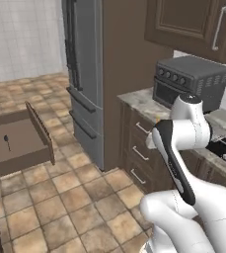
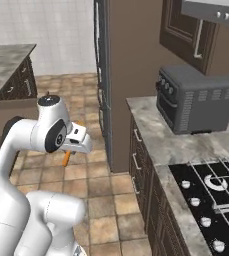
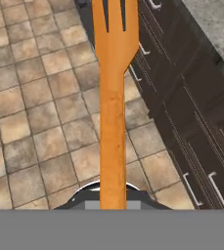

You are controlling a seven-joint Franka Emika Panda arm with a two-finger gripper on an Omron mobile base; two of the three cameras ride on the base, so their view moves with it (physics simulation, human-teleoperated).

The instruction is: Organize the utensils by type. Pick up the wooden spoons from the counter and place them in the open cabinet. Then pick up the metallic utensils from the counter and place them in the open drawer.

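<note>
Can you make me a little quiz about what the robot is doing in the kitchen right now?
1. True or false: the orange fork is lying on the counter.
2. What lies in the open drawer? A a wooden spoon; B a thin dark utensil; C a cup.
3. Which grey appliance stands on the counter near the stove?
Key: 1 false, the gripper holds it above the tiled floor. 2 B. 3 the toaster oven.
</note>
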